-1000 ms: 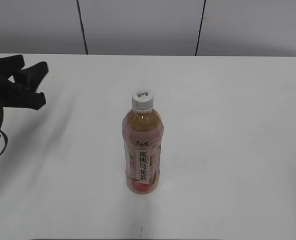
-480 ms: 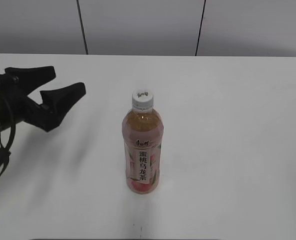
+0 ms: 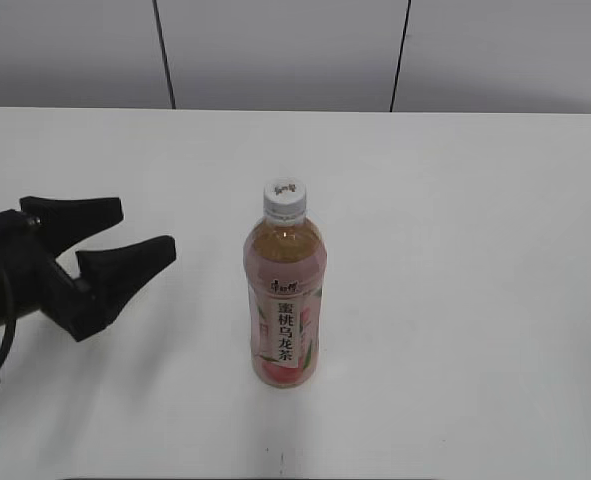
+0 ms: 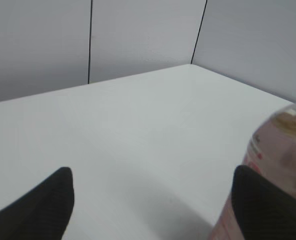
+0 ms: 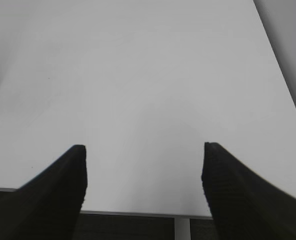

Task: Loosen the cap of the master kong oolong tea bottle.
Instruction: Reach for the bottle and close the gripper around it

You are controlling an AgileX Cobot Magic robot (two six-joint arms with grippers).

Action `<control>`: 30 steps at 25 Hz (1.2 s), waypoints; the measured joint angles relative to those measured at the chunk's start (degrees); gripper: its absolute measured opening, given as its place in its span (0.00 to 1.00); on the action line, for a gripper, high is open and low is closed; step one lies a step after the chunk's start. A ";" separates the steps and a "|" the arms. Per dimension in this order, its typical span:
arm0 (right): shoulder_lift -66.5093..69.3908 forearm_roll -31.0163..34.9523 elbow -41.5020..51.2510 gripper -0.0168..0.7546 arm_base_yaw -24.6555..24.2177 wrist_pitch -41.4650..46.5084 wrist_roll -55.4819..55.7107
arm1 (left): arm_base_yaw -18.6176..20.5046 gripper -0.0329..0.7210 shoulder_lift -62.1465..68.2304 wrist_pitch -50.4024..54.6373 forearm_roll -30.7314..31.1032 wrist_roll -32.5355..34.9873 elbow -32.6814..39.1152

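The master kong oolong tea bottle stands upright in the middle of the white table, with amber tea and a pink peach label. Its white ribbed cap is on top. My left gripper is open and empty, to the left of the bottle and apart from it. In the left wrist view the bottle shows at the right edge, just behind the right finger of the open left gripper; the cap is cut off there. My right gripper is open and empty over the table's near edge; it is out of the exterior view.
The white table runs back to a grey panelled wall. The right wrist view shows the table's front edge with dark space below it.
My left gripper has moved right and down toward the bottle, open all the while. The bottle has not moved.
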 joint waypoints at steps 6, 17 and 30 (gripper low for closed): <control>0.00 0.00 0.00 0.73 0.00 0.00 0.00 | -0.61 0.82 0.00 0.00 5.29 0.00 2.66; 0.00 0.00 0.00 0.73 0.00 0.00 0.00 | -2.66 0.82 0.00 -0.05 7.92 0.39 2.55; 0.00 0.00 0.00 0.73 0.00 0.00 0.00 | -3.93 0.81 0.00 -0.05 8.95 0.41 2.16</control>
